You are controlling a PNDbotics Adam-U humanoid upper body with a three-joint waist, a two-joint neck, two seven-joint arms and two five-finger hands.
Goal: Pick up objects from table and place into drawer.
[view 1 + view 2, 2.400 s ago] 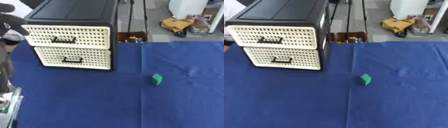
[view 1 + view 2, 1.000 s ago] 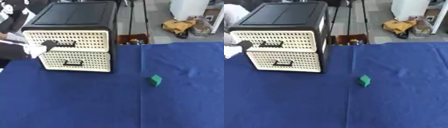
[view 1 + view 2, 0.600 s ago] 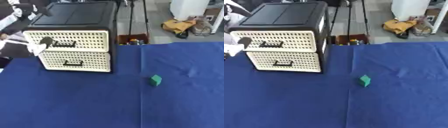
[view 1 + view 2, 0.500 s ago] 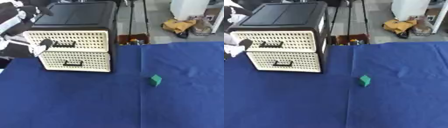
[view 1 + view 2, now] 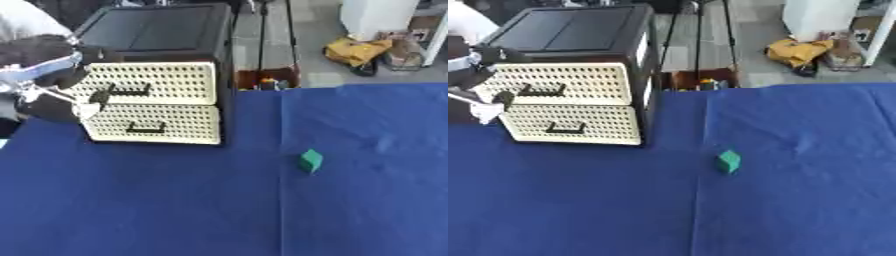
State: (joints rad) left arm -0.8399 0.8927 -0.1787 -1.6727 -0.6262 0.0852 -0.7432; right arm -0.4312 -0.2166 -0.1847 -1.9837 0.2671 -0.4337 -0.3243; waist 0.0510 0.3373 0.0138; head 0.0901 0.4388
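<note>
Closest to the camera it's just the blue tablecloth (image 5: 175, 210) covering the whole table. A bit further out, right of centre, there's a small green block (image 5: 310, 161) sitting by itself on the cloth, well apart from everything else and nowhere near a hand.

Further back on the left sits the drawer unit (image 5: 166, 40), black case with two cream perforated fronts. The lower drawer (image 5: 157, 124) looks closed. The left hand (image 5: 48, 75) comes in from the left edge, right up against the front of the upper drawer (image 5: 162, 82), with a finger at the left end of its dark handle (image 5: 122, 92). Honestly can't tell whether the fingers are curled round that handle or just touching it, too smeared. The right hand doesn't show in either view.

Behind the table there's a yellow bag (image 5: 354, 50) on the floor.
</note>
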